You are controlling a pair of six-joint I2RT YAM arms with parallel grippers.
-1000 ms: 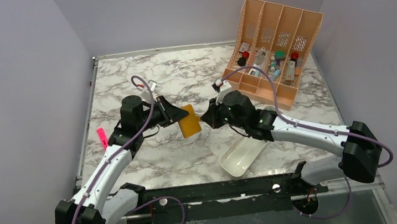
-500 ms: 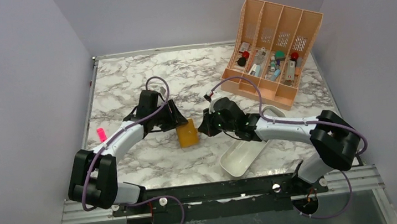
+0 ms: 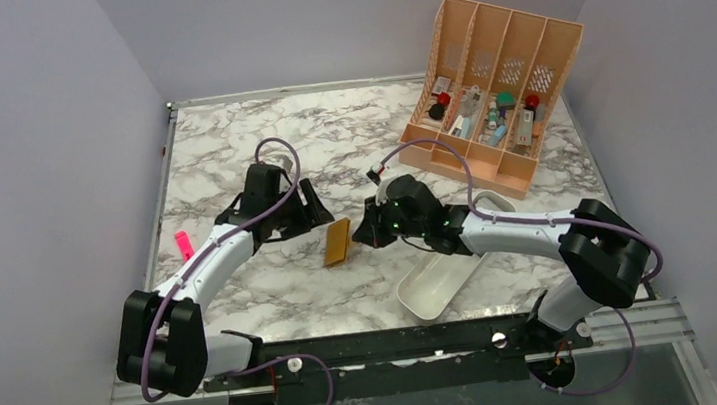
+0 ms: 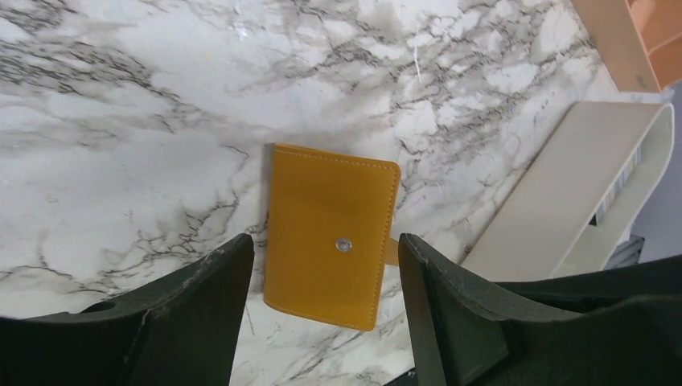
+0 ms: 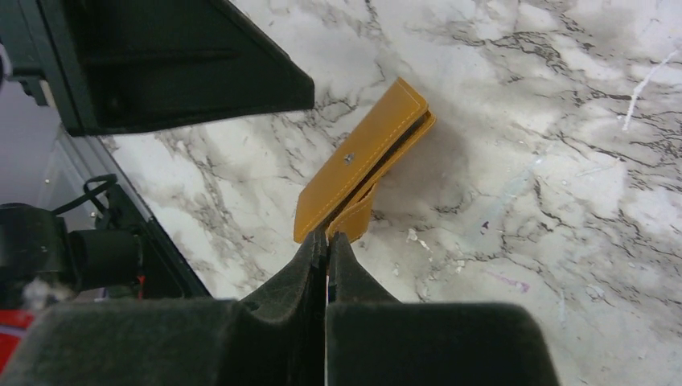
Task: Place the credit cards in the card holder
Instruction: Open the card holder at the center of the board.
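Card holder (image 4: 331, 236) is held closed above the tabletop (image 4: 121, 121); my left pincer (image 4: 323, 265) hangs apart above it, right pincer (image 5: 326, 241) together, gripping its strap; I'd pry the flap slowly

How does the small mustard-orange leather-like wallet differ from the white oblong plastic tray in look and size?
The mustard-orange leather-like wallet is small; the white oblong tray is clearly longer. The wallet is thin and folded, with a pale snap on front; the tray is hollow with raised walls. The wallet shows fully; the right arm covers part of the tray. Only the tray is on the marble table; the wallet is held above it.
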